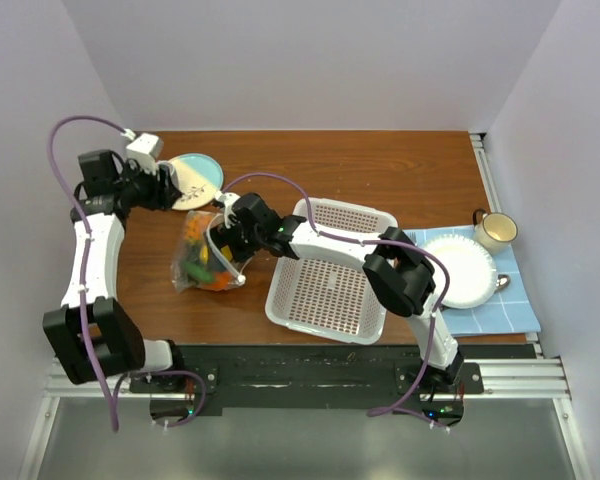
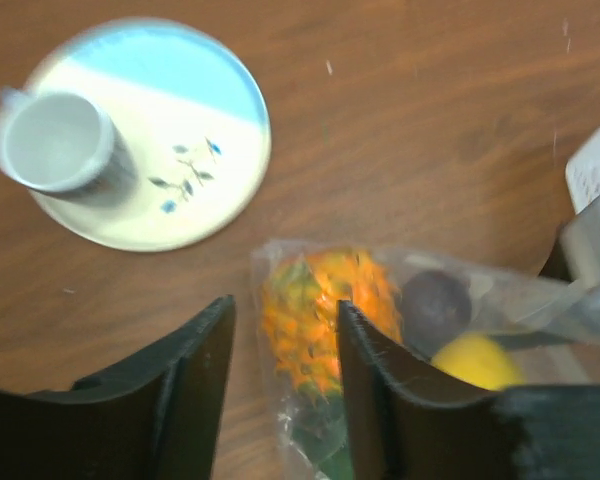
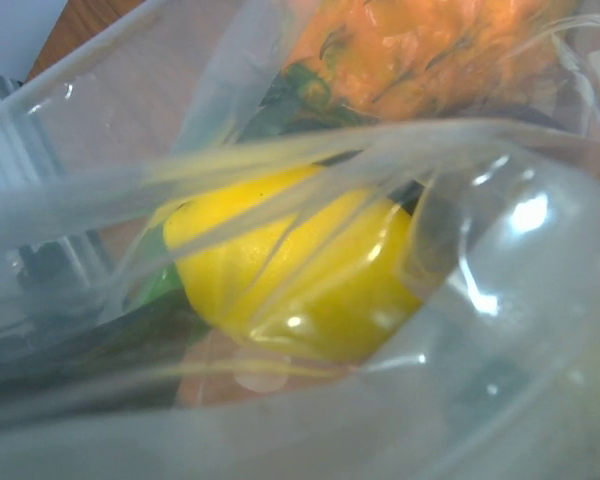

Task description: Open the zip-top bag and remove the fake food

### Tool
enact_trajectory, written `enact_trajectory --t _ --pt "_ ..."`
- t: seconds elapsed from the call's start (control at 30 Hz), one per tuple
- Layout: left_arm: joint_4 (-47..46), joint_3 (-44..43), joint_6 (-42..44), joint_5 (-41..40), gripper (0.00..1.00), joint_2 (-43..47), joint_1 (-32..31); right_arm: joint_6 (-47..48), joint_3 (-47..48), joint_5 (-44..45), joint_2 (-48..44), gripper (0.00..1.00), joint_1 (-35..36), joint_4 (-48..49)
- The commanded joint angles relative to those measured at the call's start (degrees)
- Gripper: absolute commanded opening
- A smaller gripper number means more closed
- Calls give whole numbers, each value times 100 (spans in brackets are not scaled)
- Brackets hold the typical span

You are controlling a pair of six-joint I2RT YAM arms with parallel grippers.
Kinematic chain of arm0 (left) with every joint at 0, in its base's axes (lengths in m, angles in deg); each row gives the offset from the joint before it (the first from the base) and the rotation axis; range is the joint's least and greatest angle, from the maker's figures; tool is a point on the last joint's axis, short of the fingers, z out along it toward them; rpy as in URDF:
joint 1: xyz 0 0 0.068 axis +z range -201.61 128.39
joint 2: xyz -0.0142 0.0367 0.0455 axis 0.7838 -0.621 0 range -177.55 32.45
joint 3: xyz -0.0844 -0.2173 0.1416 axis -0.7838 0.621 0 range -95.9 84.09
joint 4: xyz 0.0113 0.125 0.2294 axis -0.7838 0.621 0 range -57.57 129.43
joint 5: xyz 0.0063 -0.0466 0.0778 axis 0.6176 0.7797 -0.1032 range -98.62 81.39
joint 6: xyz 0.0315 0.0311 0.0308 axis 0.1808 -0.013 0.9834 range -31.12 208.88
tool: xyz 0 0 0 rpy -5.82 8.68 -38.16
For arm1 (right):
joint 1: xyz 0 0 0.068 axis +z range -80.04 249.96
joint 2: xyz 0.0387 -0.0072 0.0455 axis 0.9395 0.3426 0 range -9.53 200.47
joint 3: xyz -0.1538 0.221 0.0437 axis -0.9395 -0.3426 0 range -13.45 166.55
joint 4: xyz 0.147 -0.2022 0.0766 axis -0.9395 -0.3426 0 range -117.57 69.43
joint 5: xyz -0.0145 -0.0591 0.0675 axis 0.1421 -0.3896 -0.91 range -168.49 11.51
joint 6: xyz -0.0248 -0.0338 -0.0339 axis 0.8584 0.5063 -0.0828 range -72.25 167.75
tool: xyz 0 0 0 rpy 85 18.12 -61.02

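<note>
On the left, the clear, crinkly plastic zip-top bag (image 1: pixel 202 258) lay on the brown wooden table (image 1: pixel 380 170), between the round pale plate with a blue band (image 1: pixel 195 178) and the white perforated plastic basket (image 1: pixel 330 275), near the basket's left side. The fake food sat inside it: a round orange plastic fruit (image 2: pixel 325 300), a yellow plastic lemon (image 3: pixel 290 270), a dark round piece (image 2: pixel 435 305) and a green piece (image 3: pixel 158 288). The left gripper (image 2: pixel 285 315) hovered over 1 end of the bag with its 2 dark fingers (image 2: pixel 195 390) spread apart, holding nothing. The right gripper (image 1: pixel 232 238) sat against the bag's basket-side edge. Its wrist view was filled with plastic film and the lemon, so I could not tell whether it was clenched or released. A small white cup (image 2: pixel 55 140) stood on the plate
</note>
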Motion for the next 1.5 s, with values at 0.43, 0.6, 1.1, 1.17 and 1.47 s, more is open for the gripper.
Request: enact_trajectory --t 0.43,0.6,1.1,1.17,1.47 --pt "-717 1499 802 402 38 -844 -87 570 -477 665 -817 39 -31 223" --pt "-735 1482 863 349 36 -940 -87 756 -1126 1017 -1372 30 -39 319" --pt "-304 1368 1074 524 36 -1116 -298 1247 -978 894 -687 99 -40 1565" --pt "-243 1306 1109 542 36 -1230 -333 1274 -1066 903 -731 99 -31 1734" --pt "-111 1244 1127 630 36 -1327 -491 1204 -752 1071 -505 99 5 1674"
